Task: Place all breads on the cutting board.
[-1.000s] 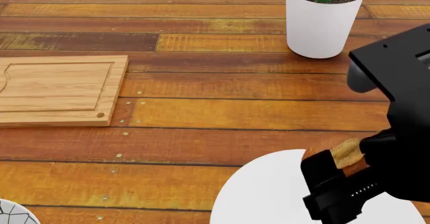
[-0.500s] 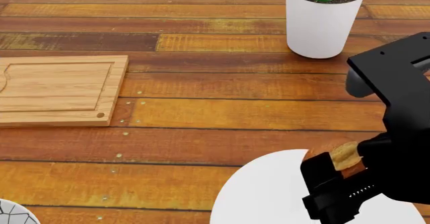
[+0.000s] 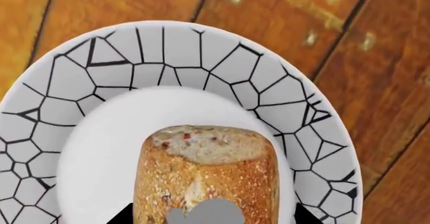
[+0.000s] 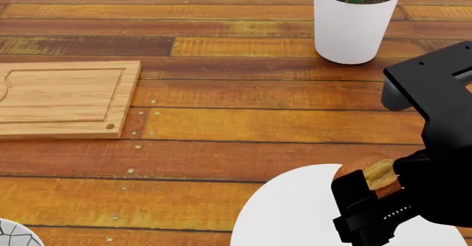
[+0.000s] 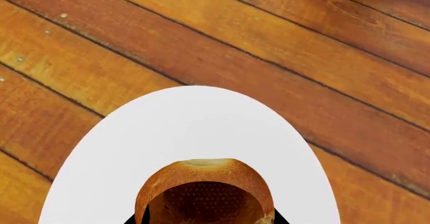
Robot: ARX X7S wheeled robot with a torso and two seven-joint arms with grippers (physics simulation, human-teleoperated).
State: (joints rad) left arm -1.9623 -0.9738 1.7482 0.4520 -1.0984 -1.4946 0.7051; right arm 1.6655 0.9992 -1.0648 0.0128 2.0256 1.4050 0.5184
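Note:
The cutting board (image 4: 63, 99) lies at the left edge of the table, bare as far as it shows. Low on the right, my right gripper (image 4: 372, 182) is shut on a round brown bread roll (image 4: 375, 171) just over a plain white plate (image 4: 288, 213). From the right wrist view the roll (image 5: 205, 183) fills the space between the jaws above the plate (image 5: 195, 123). In the left wrist view a second bread, a crusty loaf (image 3: 205, 168), rests on a crackle-patterned plate (image 3: 87, 68). My left gripper (image 3: 211, 219) stands open around it, one fingertip (image 3: 305, 218) slightly clear of the crust.
A white pot with a green plant (image 4: 352, 25) stands at the back right. The crackle plate's rim (image 4: 15, 236) peeks in at the head view's lower left corner. Orange-brown planks (image 4: 244, 124) stretch between the board and the white plate.
The right arm has shifted slightly, and the roll in its jaws has turned a little, so more of the dark crust shows. Board, plates and pot have not moved.

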